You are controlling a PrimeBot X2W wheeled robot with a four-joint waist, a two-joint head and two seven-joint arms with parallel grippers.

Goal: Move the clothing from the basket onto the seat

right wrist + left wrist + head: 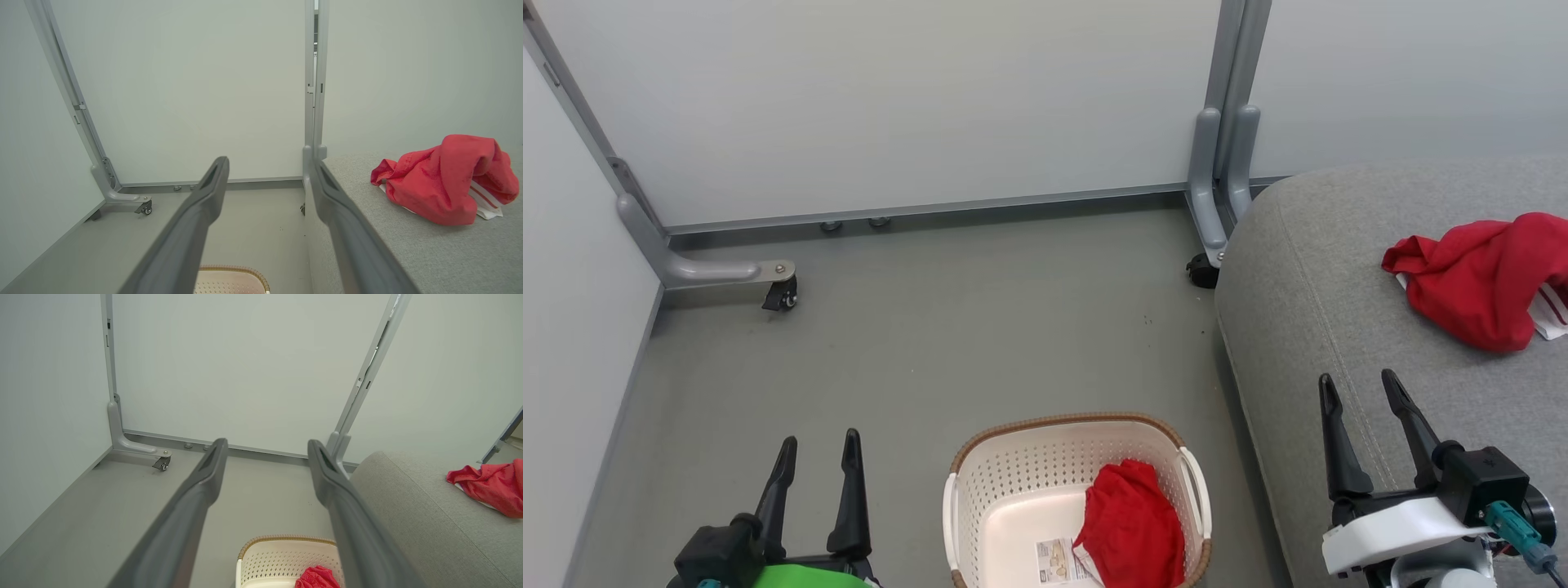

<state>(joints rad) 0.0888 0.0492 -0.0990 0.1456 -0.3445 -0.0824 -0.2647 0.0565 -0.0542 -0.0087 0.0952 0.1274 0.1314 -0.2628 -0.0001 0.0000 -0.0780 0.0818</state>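
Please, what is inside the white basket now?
Inside the basket lie one red garment, at its right side, and a paper sticker on the bottom. Whatever lies beneath the garment is covered and cannot be seen.

A red garment (441, 179) lies crumpled on the grey seat (408, 257).
The right gripper (268, 163) has its fingers wide apart with nothing between; the basket (233, 281) rim shows at the bottom edge.

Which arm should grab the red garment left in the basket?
Probably right: the garment lies in the right side of the basket, nearer the open right gripper, which hangs by the seat.
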